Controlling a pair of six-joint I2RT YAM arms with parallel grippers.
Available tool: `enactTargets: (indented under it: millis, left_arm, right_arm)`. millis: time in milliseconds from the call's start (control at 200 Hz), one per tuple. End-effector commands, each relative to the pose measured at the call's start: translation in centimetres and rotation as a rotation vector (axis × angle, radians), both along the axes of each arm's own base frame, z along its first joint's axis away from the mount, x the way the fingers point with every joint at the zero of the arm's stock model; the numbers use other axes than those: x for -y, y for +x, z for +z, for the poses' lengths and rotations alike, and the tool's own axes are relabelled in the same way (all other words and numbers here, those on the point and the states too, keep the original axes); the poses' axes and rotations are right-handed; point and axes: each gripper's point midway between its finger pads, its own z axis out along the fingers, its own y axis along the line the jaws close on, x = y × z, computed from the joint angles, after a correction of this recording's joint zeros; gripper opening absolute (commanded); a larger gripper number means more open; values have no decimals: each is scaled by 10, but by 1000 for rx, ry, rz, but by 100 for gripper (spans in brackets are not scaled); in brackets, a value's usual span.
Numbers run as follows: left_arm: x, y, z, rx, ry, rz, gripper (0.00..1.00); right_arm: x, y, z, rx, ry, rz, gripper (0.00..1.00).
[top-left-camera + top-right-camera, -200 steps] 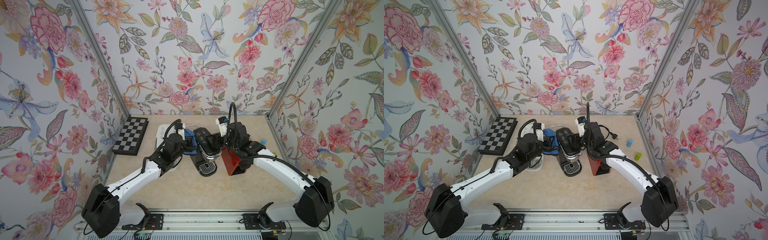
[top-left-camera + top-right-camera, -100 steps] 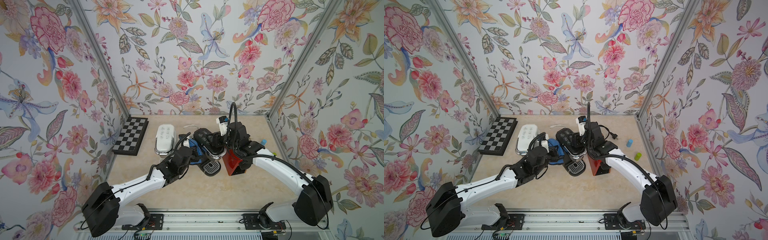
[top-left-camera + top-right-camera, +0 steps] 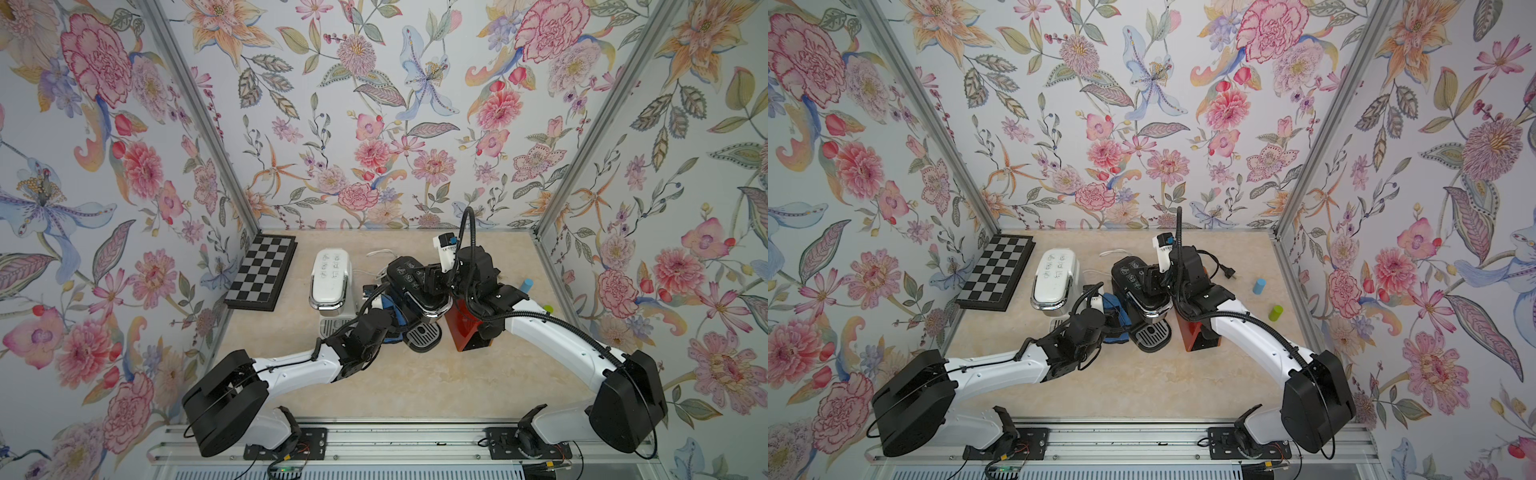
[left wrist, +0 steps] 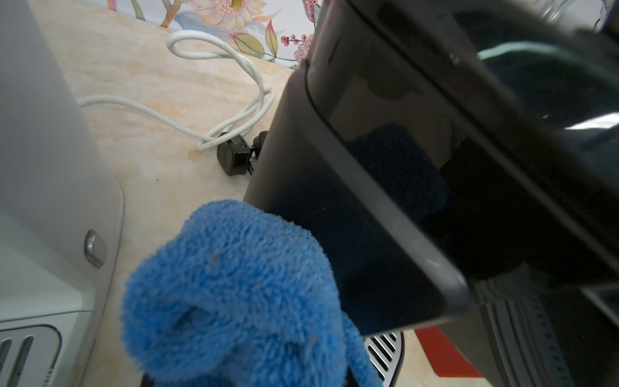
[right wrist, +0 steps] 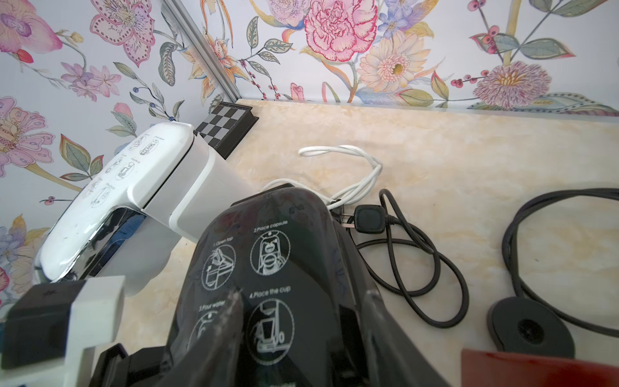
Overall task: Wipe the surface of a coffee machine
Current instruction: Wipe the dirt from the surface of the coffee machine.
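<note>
Clamping the blue cloth [image 4: 234, 284], the left hand [image 3: 386, 322] presses it against the black coffee machine [image 3: 409, 276].

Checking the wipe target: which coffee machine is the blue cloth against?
The black coffee machine; the blue cloth presses its side. The white coffee machine stands apart, untouched.

cloth [image 4: 234, 288] is looking fluffy bright blue | coffee machine [image 3: 405, 274] is showing glossy black w/ white line icons | other machine [image 3: 330, 278] is going white plus chrome | board [image 3: 262, 272] is rocking black-grey checks | surface [image 3: 415, 382] is looking beige marble | walls [image 3: 374, 104] are wearing pink florals | box [image 3: 459, 332] is glowing orange-red
</note>
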Motion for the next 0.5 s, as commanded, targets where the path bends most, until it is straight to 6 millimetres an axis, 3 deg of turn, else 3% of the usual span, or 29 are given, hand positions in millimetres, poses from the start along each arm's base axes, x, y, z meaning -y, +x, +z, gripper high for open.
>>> enactTargets:
  millis: [0,200,225,310,420,495]
  left_arm:
    - [7,-2,-4,32,-56,21,0]
    - [12,-8,-28,41,-48,26,0]
    - [11,-8,-42,29,-22,31,0]
    - [11,-8,-53,35,-21,33,0]
    - [15,-6,-44,69,-47,23,0]
    - [21,-3,-26,105,-47,0,0]
  right_arm:
    - [-10,-23,-37,-114,-40,66,57]
    - [-9,-24,-37,-112,-38,66,57]
    - [-9,-24,-37,-112,-38,65,57]
    - [-9,-25,-37,-115,-36,67,57]
    - [-9,-26,-40,-125,-34,70,56]
    - [-9,-28,-42,-131,-32,75,56]
